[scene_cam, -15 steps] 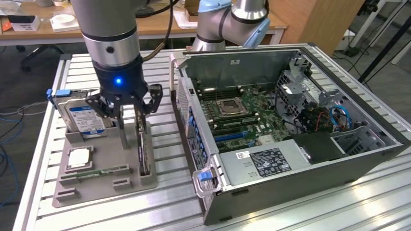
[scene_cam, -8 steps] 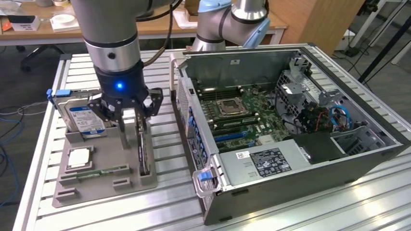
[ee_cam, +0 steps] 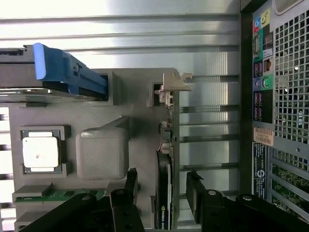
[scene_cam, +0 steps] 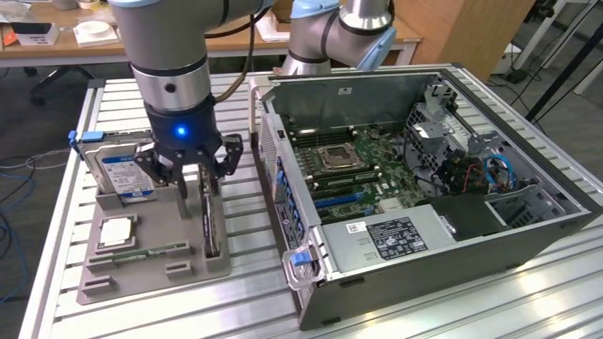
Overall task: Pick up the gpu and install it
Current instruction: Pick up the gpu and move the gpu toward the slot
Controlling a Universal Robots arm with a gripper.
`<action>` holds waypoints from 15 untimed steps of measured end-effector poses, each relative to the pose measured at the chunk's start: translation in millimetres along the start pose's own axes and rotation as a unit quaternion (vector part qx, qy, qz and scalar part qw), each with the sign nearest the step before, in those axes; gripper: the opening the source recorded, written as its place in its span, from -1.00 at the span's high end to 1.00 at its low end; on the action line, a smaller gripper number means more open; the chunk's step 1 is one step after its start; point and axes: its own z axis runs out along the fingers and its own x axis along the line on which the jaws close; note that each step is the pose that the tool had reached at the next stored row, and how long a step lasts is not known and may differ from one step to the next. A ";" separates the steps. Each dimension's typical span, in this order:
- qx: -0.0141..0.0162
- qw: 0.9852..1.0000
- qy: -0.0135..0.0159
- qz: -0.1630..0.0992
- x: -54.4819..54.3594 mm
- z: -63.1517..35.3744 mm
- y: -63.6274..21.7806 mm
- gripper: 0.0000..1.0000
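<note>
Grey tray point(scene_cam: 141, 274): gpu point(scene_cam: 211, 226) edge-up, alongside case point(scene_cam: 424, 279)

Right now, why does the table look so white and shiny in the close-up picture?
Wrist view: light glares off the metal table, washing its slats nearly white, and the processor's lid shines too. Exterior view: the same table gleams toward the exterior view's right, while the computer case stays shadowy inside.

Room and furnishings, as observed.
Slatted aluminium table point(scene_cam: 490, 296) is brightly lit, with a sheen across its rails. A wooden desk point(scene_cam: 56, 53) stands behind it, and beside that a wooden panel point(scene_cam: 471, 32), possibly a cabinet side. The grey floor point(scene_cam: 28, 134) carries loose blue cable point(scene_cam: 11, 185).
</note>
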 end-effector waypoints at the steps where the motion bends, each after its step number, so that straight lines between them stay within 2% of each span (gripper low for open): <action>1: 0.002 1.000 0.000 0.000 -0.2 0.8 -0.4 -0.06; 9: 0.011 1.000 -0.004 0.000 -0.5 7.0 -6.3 -0.06; 15: 0.015 1.000 -0.006 0.000 -0.6 15.0 -10.0 -0.06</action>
